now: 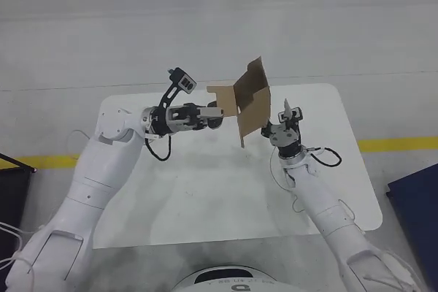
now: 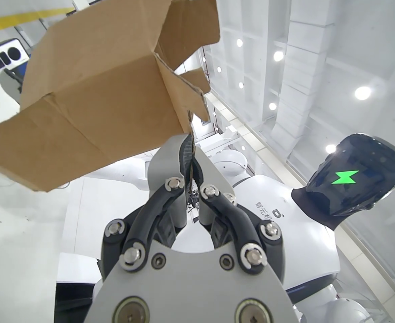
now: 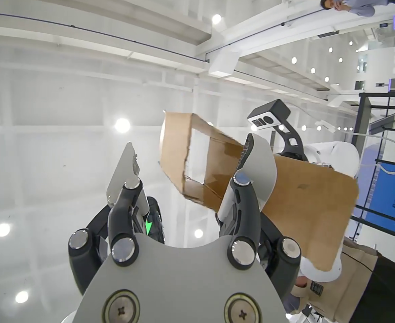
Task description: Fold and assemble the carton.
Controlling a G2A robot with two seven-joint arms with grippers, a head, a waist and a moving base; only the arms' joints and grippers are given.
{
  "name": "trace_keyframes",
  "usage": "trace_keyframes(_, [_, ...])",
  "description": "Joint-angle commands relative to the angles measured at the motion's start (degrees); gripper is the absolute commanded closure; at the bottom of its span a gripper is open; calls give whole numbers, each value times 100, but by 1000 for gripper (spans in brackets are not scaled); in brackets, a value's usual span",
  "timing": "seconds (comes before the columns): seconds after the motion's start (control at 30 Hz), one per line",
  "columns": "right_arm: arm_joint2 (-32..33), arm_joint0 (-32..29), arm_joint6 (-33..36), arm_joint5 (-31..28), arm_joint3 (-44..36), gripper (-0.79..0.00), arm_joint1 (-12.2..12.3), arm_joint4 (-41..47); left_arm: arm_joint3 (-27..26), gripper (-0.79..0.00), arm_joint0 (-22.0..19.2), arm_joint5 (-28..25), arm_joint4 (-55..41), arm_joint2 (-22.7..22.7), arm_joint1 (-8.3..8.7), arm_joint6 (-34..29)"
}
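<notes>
The table is white and has rounded corners. It stands on a grey floor, and a yellow line on this floor passes under it

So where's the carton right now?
In the top view the carton is held up over the table's far side, pinched by the left gripper, with the open right gripper on its other side.

The carton has its gripped edge hidden between the left jaws.
</notes>
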Motion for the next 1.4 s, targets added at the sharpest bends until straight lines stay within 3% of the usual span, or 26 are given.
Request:
trace_keyframes(0.0, [-43,36,-10,69,95,-594,-40,54,4,0,-3,-4,0,1,-8,-14])
trace_keyframes(0.13, [-15,9,271,516,35,-613,-147,846,30,0,3,36,2,15,-23,-35])
trace_keyframes(0.4, [157,59,632,826,6,-603,-272,1484,98,0,44,41,23,71,-60,-40])
trace_keyframes(0.77, [430,79,1065,912,53,-517,-345,1452,112,0,127,141,95,27,-70,-52])
trace_keyframes(0.97, [521,109,1335,735,25,-505,-342,889,95,0,144,261,90,97,-96,-103])
trace_keyframes(1.13, [681,111,1447,794,-114,-483,-366,1005,151,0,152,348,53,147,-122,-99])
trace_keyframes(1.2, [744,112,1487,805,-140,-443,-371,1007,174,0,176,337,45,144,-127,-106])
trace_keyframes(1.27, [801,112,1502,807,-149,-323,-375,991,179,0,201,326,47,138,-129,-116])
trace_keyframes(1.37, [875,114,1544,732,-132,0,-375,835,177,0,236,326,44,106,-130,-91])
